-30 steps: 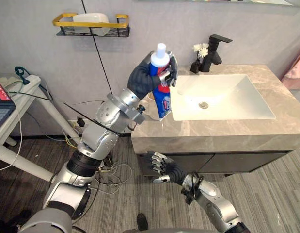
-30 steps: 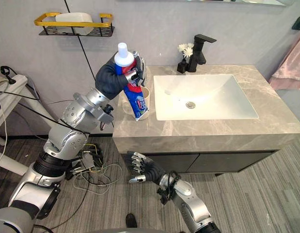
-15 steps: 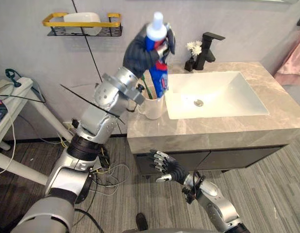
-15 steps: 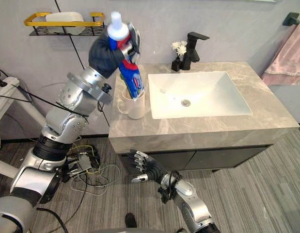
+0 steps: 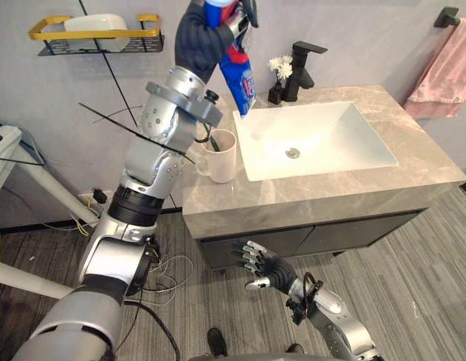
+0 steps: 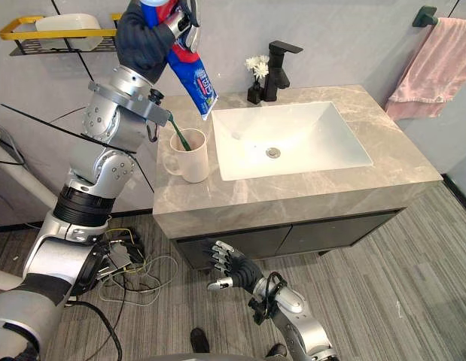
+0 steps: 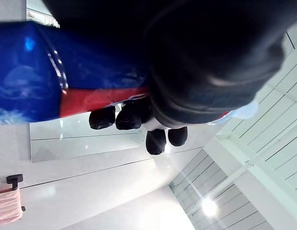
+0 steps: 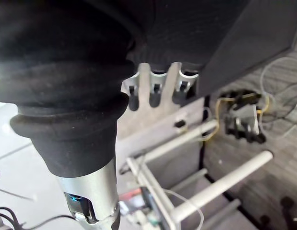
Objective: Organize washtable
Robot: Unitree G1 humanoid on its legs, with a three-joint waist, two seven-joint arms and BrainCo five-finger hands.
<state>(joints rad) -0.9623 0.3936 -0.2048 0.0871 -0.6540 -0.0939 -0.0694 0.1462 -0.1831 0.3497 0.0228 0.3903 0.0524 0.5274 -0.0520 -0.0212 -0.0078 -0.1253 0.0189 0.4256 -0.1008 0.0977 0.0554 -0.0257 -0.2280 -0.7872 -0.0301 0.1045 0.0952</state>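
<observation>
The left robot hand [image 5: 202, 37] is clamped on the tube [image 5: 239, 74], high above the mug [image 5: 221, 158] on the surface [image 5: 330, 192]. If it is lowered off line, the tilted tube could catch the rim or toothbrush [image 6: 178, 134] and tip the mug. The right robot hand [image 5: 260, 265] hangs below the surface with its fingers spread.

The left hand [image 5: 201, 36] is higher now, close to the top edge of the head views, and the toothpaste tube [image 5: 239, 75] has gone up with it. The tube's lower end, down at the mug [image 5: 221, 156] half a second ago, hangs clear above it and slants toward the sink [image 5: 251, 169]. The green toothbrush [image 6: 180, 138] in the mug is uncovered. The camera has swung too, so more of the pink towel [image 5: 442, 62] shows.
</observation>
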